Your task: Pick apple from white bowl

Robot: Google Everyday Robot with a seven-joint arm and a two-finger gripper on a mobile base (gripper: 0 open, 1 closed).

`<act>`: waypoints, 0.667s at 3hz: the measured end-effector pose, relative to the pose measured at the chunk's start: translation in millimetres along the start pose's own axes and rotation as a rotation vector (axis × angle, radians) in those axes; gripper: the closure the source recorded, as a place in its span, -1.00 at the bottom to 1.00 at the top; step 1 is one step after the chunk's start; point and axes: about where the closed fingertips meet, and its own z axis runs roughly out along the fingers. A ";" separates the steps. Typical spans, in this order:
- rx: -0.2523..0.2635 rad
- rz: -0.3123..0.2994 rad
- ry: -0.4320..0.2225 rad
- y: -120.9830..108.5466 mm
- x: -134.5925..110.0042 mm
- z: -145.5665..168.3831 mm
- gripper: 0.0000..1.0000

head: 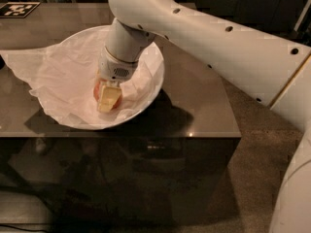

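The white bowl [154,84] stands on the dark table, lined with crumpled white paper [58,76]. The red-orange apple [99,88] lies in the bowl's middle, and only its left and right edges show. My gripper [106,99] reaches down at a slant into the bowl from the white arm and sits right over and against the apple, covering most of it.
The paper spills over the bowl's left rim onto the table [204,106]. The table's front edge runs just below the bowl and its right edge lies under my arm. A black-and-white marker tag [17,8] lies at the back left corner. Carpet floor lies to the right.
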 end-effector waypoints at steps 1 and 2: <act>0.064 0.059 -0.026 -1.6 -6.2 -29.1 1.00; 0.105 0.130 -0.030 -8.4 -30.4 -71.6 1.00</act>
